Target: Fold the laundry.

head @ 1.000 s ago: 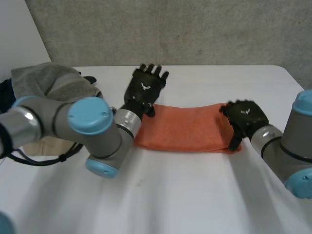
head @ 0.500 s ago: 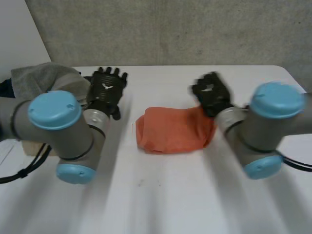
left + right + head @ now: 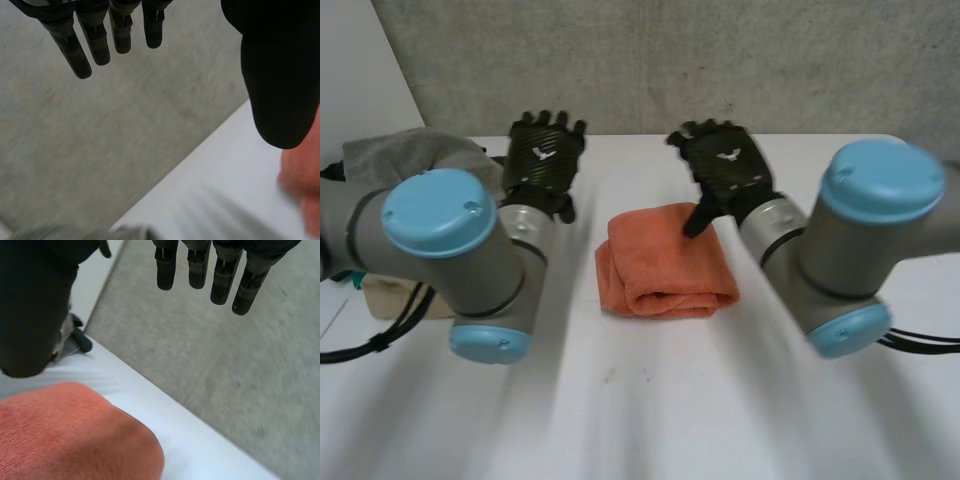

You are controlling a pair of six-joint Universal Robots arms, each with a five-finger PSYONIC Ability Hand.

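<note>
The orange towel [image 3: 665,265] lies in the middle of the white table [image 3: 720,400], folded over into a fat little bundle. My right hand [image 3: 725,170] is at its one o'clock, with the thumb hanging over the far edge; I cannot tell if it touches. Its fingers [image 3: 166,272] are straight and spread and hold nothing. My left hand [image 3: 545,155] is at the towel's ten o'clock, apart from it, with its fingers [image 3: 97,42] straight too and nothing in them. A grey cloth pile [image 3: 415,160] sits out at nine o'clock. I think this fold is done and this is the letting-go step. Next I should pat the bundle flat or reach for the grey pile.
</note>
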